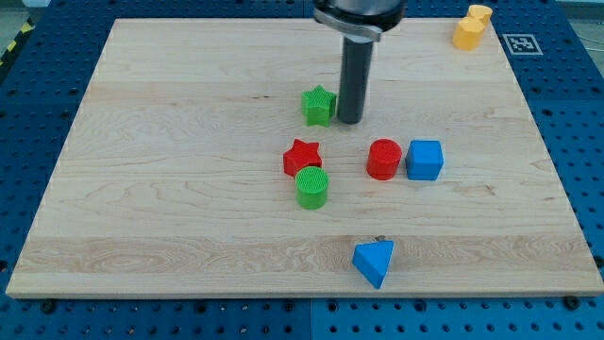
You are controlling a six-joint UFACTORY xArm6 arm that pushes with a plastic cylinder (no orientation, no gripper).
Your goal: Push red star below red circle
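Tip (pixel 349 121) of my rod sat just right of the green star (pixel 319 105); no jaws here. Red star (pixel 302 157) touched the green cylinder (pixel 311 187), left of the red circle (pixel 384 159) beside the blue cube (pixel 425 160) on the bench (pixel 170 189).

My rod comes down from the view's top, just right of centre, standing upright and straight. Its wider metal collar is cut off by the top edge, so the arm above cannot be seen. My tip (pixel 350 121) seems to rest on the board, in the upper middle part of the view.
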